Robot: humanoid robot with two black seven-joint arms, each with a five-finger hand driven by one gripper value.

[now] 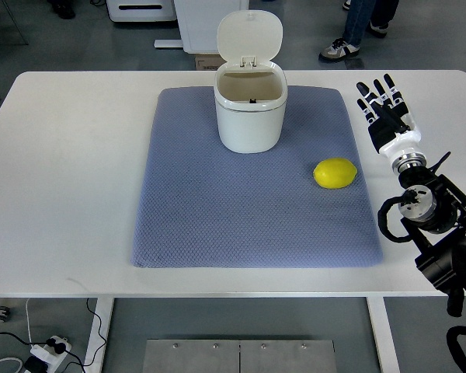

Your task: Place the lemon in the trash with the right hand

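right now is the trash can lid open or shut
Open. The lid stands hinged up behind the trash can, and you can see down into the bare interior; the lemon lies outside on the mat.

A mat (248,194) is lying on the table (62,179). The trash bin (249,113) is standing at the mat's far middle — lid up behind it. The lemon (335,172) is resting on the mat, right of the bin and nearer — the right hand (386,115) is hovering just right of the mat.

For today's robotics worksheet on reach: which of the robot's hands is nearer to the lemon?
The right hand. It rests open on the table, just off the mat's right edge, beyond and to the right of the lemon. The left hand is out of view.
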